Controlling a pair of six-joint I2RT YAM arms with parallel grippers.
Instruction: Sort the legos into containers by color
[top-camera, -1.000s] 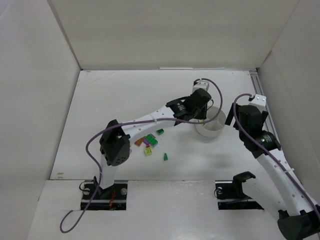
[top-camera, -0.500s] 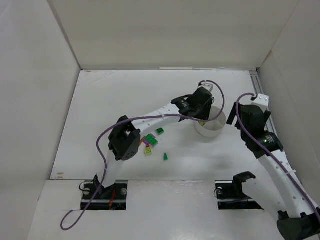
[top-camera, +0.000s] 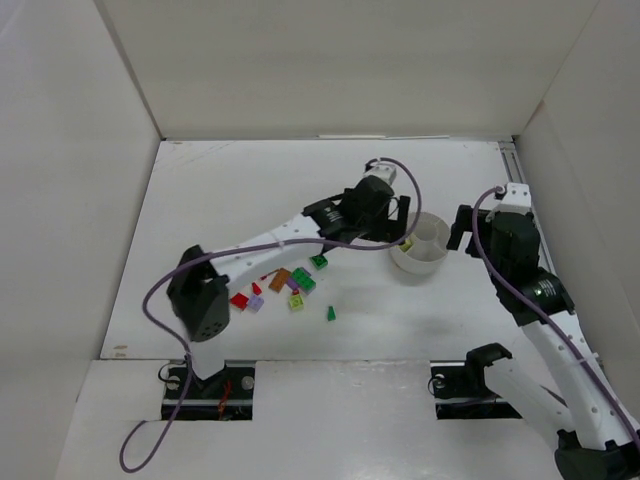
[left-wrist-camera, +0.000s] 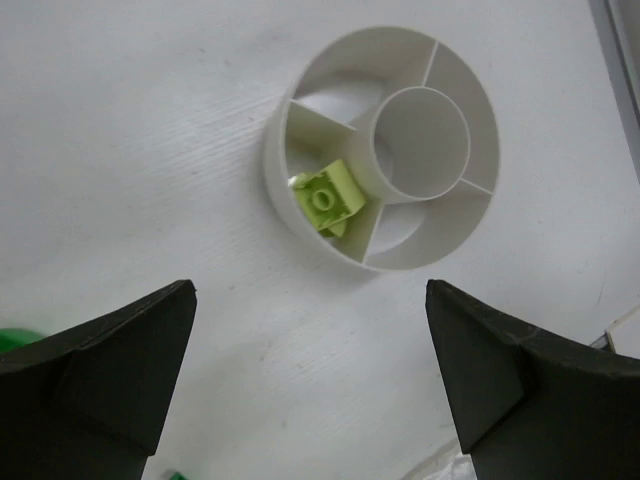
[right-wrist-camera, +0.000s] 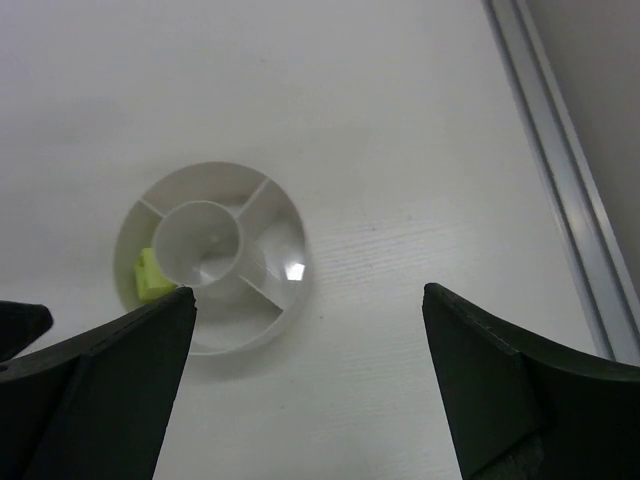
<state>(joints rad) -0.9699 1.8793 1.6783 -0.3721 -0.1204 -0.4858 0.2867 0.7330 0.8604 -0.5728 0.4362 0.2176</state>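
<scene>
Pulled back from the dish (left-wrist-camera: 325, 105) and its lime brick (left-wrist-camera: 328, 197), left end effector (left-wrist-camera: 310, 292) gapes empty; remaining legos (top-camera: 300, 281) lie back toward its base.

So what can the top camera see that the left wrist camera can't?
Only the top camera shows the right arm and some of the loose bricks on the table, like the red brick and the orange-brown brick. Only the left wrist camera shows the left tool spread wide open with nothing in it, and the round stud on top of the lime brick. Both show the white dish with that lime brick sitting in one wedge compartment.
</scene>
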